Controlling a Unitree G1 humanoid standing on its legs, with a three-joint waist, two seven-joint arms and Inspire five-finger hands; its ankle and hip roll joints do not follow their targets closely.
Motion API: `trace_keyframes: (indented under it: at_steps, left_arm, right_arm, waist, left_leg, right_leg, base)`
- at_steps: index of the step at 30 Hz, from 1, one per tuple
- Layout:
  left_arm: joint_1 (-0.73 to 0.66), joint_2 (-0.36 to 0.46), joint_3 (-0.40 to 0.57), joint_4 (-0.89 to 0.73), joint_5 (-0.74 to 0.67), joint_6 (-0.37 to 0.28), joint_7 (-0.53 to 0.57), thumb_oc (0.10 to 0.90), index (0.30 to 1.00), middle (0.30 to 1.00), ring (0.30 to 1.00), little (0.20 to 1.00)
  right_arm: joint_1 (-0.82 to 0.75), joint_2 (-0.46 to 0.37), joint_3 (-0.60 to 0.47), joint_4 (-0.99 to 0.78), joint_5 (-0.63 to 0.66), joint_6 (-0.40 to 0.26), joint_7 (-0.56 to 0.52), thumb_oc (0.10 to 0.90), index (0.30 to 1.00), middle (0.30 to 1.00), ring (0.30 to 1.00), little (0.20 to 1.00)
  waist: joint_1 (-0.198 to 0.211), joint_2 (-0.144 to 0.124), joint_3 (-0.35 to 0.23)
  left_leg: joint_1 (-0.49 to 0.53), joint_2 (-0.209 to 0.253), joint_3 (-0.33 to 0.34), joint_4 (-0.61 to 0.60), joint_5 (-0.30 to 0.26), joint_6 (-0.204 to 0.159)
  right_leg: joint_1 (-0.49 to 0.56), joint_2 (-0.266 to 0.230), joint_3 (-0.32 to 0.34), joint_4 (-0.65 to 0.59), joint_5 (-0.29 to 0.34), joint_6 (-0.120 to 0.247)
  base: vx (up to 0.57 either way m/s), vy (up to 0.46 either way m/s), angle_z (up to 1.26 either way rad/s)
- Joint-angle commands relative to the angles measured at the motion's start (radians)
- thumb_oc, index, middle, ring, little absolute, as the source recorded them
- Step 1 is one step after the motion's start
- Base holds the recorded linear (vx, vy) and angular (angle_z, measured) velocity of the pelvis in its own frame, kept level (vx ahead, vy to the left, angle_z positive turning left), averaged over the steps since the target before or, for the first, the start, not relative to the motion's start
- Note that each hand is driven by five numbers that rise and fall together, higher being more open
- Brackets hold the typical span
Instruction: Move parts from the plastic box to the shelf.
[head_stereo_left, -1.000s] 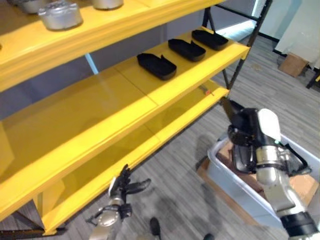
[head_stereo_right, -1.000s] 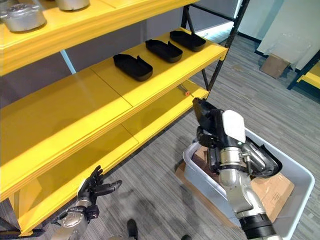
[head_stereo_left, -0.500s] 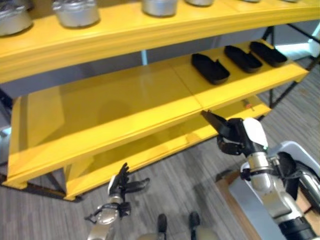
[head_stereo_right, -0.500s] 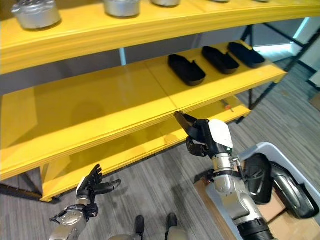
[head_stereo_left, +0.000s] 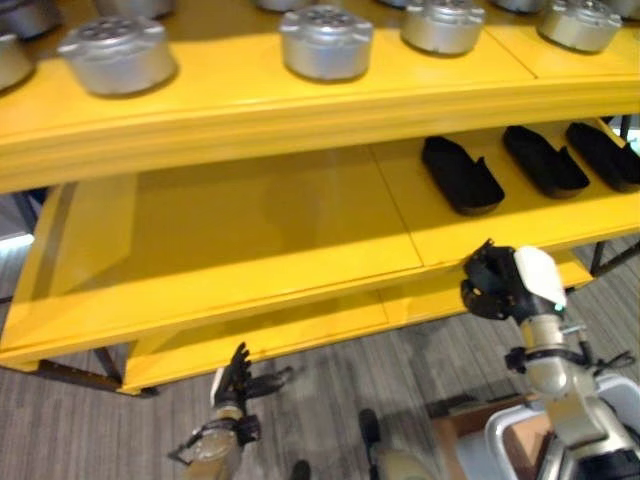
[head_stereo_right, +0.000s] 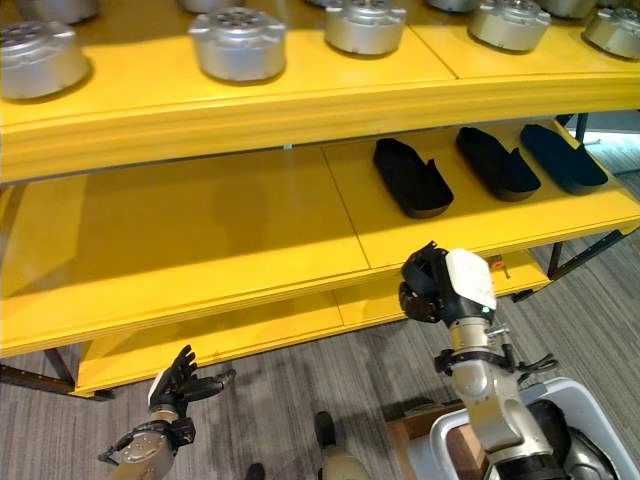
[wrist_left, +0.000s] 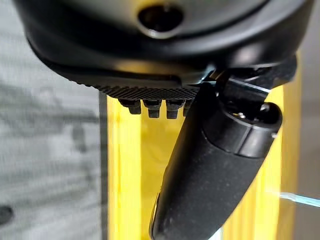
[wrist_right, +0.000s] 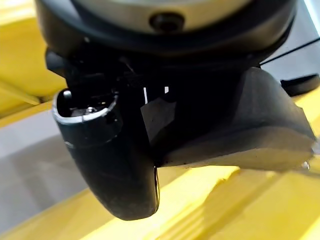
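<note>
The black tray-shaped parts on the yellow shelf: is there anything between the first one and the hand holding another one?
Nothing: in the right eye view, bare yellow shelf lies between the nearest black tray-shaped part and the right hand, shut on a black part.

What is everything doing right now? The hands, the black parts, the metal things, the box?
Right hand: curled round a black part, raised before the shelf.
Left hand: open, low, holding nothing.
Black parts on the middle shelf: three, lying apart in a row.
Metal parts: standing along the top shelf.
Plastic box: on the floor, open.
</note>
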Motion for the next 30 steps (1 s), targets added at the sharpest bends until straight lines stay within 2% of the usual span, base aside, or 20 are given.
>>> trace_keyframes:
  at_steps: [1,7,10,12,13,16,17,18,20,21,22,23,24,25,30]
  left_arm:
    - [-0.020,0.062,-0.010,-0.095,-0.010,-0.092,-0.015,0.900,1.000,1.000,1.000,1.000]
    - [0.003,0.057,-0.017,-0.102,-0.009,-0.087,-0.028,0.900,1.000,1.000,1.000,1.000]
    - [0.018,0.053,-0.014,-0.107,-0.014,-0.085,-0.031,0.900,1.000,1.000,1.000,1.000]
    - [0.017,0.057,-0.015,-0.116,-0.013,-0.081,-0.033,0.900,1.000,1.000,1.000,1.000]
    - [0.020,0.058,-0.015,-0.117,-0.012,-0.079,-0.035,0.900,1.000,1.000,1.000,1.000]
    - [0.013,0.061,-0.022,-0.118,-0.005,-0.071,-0.038,0.900,1.000,1.000,1.000,1.000]
    - [0.004,0.064,-0.026,-0.114,0.003,-0.071,-0.037,0.900,1.000,1.000,1.000,1.000]
    - [-0.008,0.067,-0.032,-0.110,0.014,-0.072,-0.037,0.900,1.000,1.000,1.000,1.000]
    - [-0.014,0.067,-0.039,-0.098,0.020,-0.073,-0.033,0.900,1.000,1.000,1.000,1.000]
    - [-0.010,0.067,-0.035,-0.099,0.017,-0.074,-0.037,0.900,1.000,1.000,1.000,1.000]
    - [-0.010,0.071,-0.027,-0.101,0.016,-0.076,-0.028,0.900,1.000,1.000,1.000,1.000]
    - [-0.014,0.072,-0.026,-0.105,0.021,-0.074,-0.032,0.900,1.000,1.000,1.000,1.000]
    - [-0.016,0.079,-0.025,-0.110,0.027,-0.074,-0.038,0.900,1.000,1.000,1.000,1.000]
    - [-0.015,0.090,-0.024,-0.124,0.041,-0.080,-0.041,0.900,1.000,1.000,1.000,1.000]
    - [-0.014,0.105,-0.004,-0.137,0.054,-0.079,-0.036,0.900,1.000,1.000,1.000,1.000]
  right_arm:
    - [-0.163,-0.026,-0.030,-0.116,0.035,-0.155,-0.054,0.400,0.300,0.300,0.300,0.300]
    - [-0.169,-0.046,-0.031,-0.149,0.042,-0.171,-0.044,0.400,0.300,0.300,0.300,0.300]
    - [-0.179,-0.040,-0.011,-0.173,0.061,-0.185,-0.039,0.400,0.300,0.300,0.300,0.300]
    - [-0.183,-0.036,-0.005,-0.182,0.074,-0.188,-0.038,0.400,0.300,0.300,0.300,0.300]
    - [-0.179,-0.034,-0.006,-0.187,0.074,-0.189,-0.040,0.400,0.300,0.300,0.300,0.300]
    - [-0.143,-0.025,-0.030,-0.186,0.077,-0.175,-0.053,0.400,0.300,0.300,0.300,0.300]
    - [-0.130,-0.024,-0.040,-0.187,0.075,-0.170,-0.058,0.400,0.300,0.300,0.300,0.300]
    - [-0.121,-0.020,-0.052,-0.191,0.077,-0.167,-0.064,0.400,0.300,0.300,0.300,0.300]
    - [-0.116,-0.020,-0.054,-0.191,0.073,-0.160,-0.066,0.400,0.300,0.300,0.300,0.300]
    - [-0.104,-0.014,-0.051,-0.199,0.069,-0.159,-0.058,0.400,0.300,0.300,0.300,0.300]
    - [-0.102,0.009,-0.038,-0.198,0.062,-0.156,-0.051,0.400,0.300,0.300,0.300,0.300]
    - [-0.089,0.014,-0.047,-0.201,0.060,-0.155,-0.049,0.400,0.300,0.300,0.300,0.300]
    - [-0.073,0.020,-0.057,-0.202,0.058,-0.153,-0.044,0.400,0.300,0.300,0.300,0.300]
    - [-0.064,0.037,-0.056,-0.203,0.058,-0.149,-0.039,0.400,0.300,0.300,0.300,0.300]
    - [-0.059,0.070,-0.040,-0.192,0.058,-0.140,-0.023,0.400,0.300,0.300,0.300,0.300]
  waist:
    - [0.033,-0.002,-0.103]
    - [0.043,0.005,-0.113]
    - [0.057,-0.003,-0.095]
    - [0.065,-0.018,-0.070]
    - [0.065,-0.019,-0.063]
    - [0.056,-0.024,-0.054]
    - [0.049,-0.019,-0.052]
    - [0.043,-0.003,-0.050]
    - [0.047,0.004,-0.050]
    - [0.044,0.012,-0.052]
    - [0.049,0.024,-0.059]
    - [0.042,0.026,-0.065]
    - [0.042,0.023,-0.072]
    - [0.044,0.018,-0.082]
    - [0.049,0.000,-0.106]
  left_leg:
    - [0.054,0.059,0.071,0.013,0.027,-0.010]
    - [0.035,0.089,0.067,0.058,0.089,-0.030]
    - [-0.025,0.077,0.072,0.177,0.151,-0.044]
    - [-0.081,0.047,0.087,0.277,0.162,-0.036]
    - [-0.093,0.055,0.119,0.283,0.151,-0.028]
    - [-0.142,0.132,0.221,0.109,0.125,-0.030]
    - [-0.158,0.161,0.258,0.051,0.149,-0.042]
    - [-0.184,0.188,0.302,-0.009,0.203,-0.059]
    - [-0.174,0.193,0.297,-0.039,0.229,-0.069]
    - [-0.160,0.192,0.297,-0.015,0.195,-0.061]
    - [-0.155,0.157,0.271,-0.016,0.168,-0.056]
    - [-0.150,0.150,0.298,-0.024,0.165,-0.056]
    - [-0.141,0.138,0.317,-0.026,0.159,-0.053]
    - [-0.126,0.114,0.331,-0.025,0.138,-0.034]
    - [-0.095,0.072,0.376,-0.036,0.104,-0.006]
  right_leg:
    - [-0.114,-0.035,0.020,0.177,-0.065,0.090]
    - [-0.082,-0.006,-0.011,0.171,-0.091,0.058]
    - [-0.041,0.000,-0.029,0.152,-0.107,0.029]
    - [-0.022,-0.011,-0.041,0.149,-0.109,0.017]
    - [-0.010,-0.011,-0.053,0.149,-0.123,0.014]
    - [0.018,-0.045,-0.093,0.137,-0.143,0.030]
    - [0.022,-0.057,-0.107,0.138,-0.147,0.039]
    - [0.026,-0.067,-0.125,0.144,-0.153,0.048]
    - [0.018,-0.070,-0.123,0.156,-0.152,0.053]
    - [0.019,-0.072,-0.111,0.165,-0.165,0.057]
    - [0.025,-0.091,-0.094,0.158,-0.153,0.070]
    - [0.033,-0.103,-0.095,0.152,-0.148,0.076]
    - [0.045,-0.118,-0.094,0.139,-0.142,0.084]
    - [0.061,-0.144,-0.078,0.117,-0.130,0.098]
    - [0.079,-0.191,-0.056,0.073,-0.099,0.127]
  base:
    - [0.09,-0.170,0.37]
    - [0.10,-0.177,0.22]
    - [0.05,-0.160,0.12]
    - [-0.01,-0.101,0.10]
    - [0.00,-0.065,0.22]
    - [0.02,0.016,0.45]
    - [0.04,0.137,0.54]
    - [0.06,0.173,0.44]
    - [0.06,0.121,0.72]
    - [0.08,0.222,0.55]
    - [0.12,0.303,-0.08]
    - [0.15,0.316,-0.86]
    - [0.18,0.312,-0.50]
    - [0.17,0.284,-0.25]
    - [0.11,0.192,-0.05]
